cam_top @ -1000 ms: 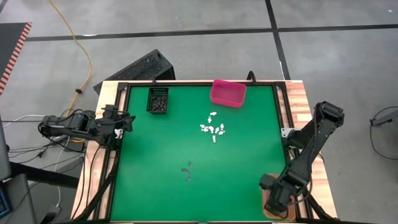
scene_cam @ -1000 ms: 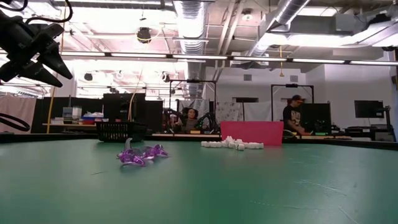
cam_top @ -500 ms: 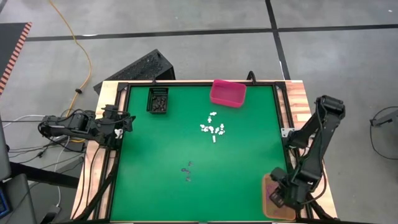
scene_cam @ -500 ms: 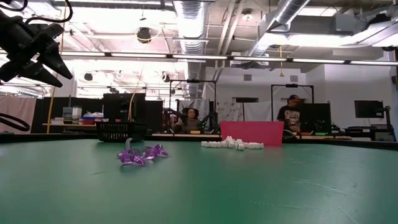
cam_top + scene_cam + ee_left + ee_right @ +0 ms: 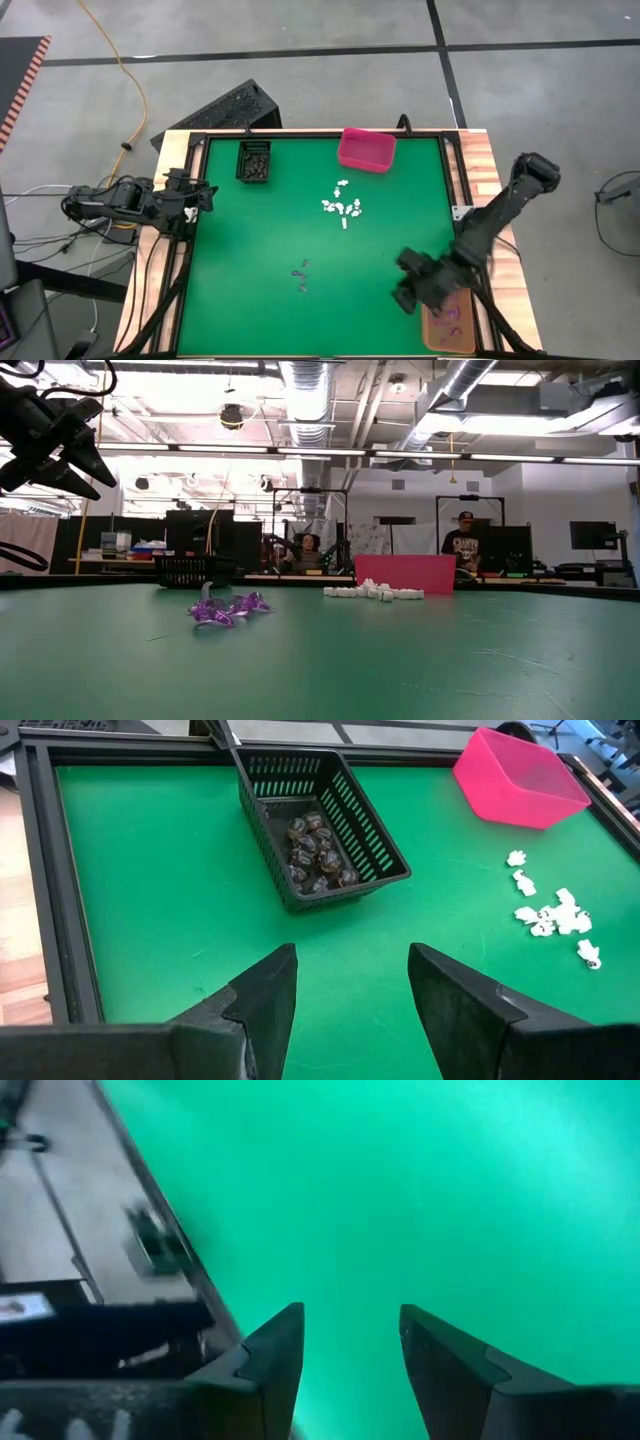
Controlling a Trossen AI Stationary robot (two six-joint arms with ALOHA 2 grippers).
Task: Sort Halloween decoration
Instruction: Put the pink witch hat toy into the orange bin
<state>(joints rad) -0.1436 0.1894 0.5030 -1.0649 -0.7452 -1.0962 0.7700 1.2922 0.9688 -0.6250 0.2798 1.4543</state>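
My right tool (image 5: 412, 287) is open and holds nothing. I can see both of its fingers (image 5: 270, 1355) standing apart over bare green worktop (image 5: 250, 240). It hangs just beside the orange bin (image 5: 452, 322), which sits at the worktop's corner, right behind my tool. A few purple bits (image 5: 450, 318) lie inside that bin, so I think the purple ones go there.

I think I am between trips. My next job looks like fetching more purple ones. A small purple bunch (image 5: 300, 276) lies on the green, well away from my right tool, toward my other arm's side. From the low view that purple bunch (image 5: 225, 608) looks shiny and see-through, with thin curly legs, like little spiders. They are very tiny, much smaller than my fingers, so I must come straight down over just one and pinch gently, or it may slip out.

The white pieces (image 5: 343, 206) lie in a loose heap, farther from my right tool, near the pink bin (image 5: 367, 149). They look like small bones or skulls, but I cannot tell for sure. The black basket (image 5: 320, 825) already holds some dark round ones (image 5: 318, 848).

My left tool (image 5: 350, 985) waits at the worktop's far side edge, open and empty, pointing at the black basket.
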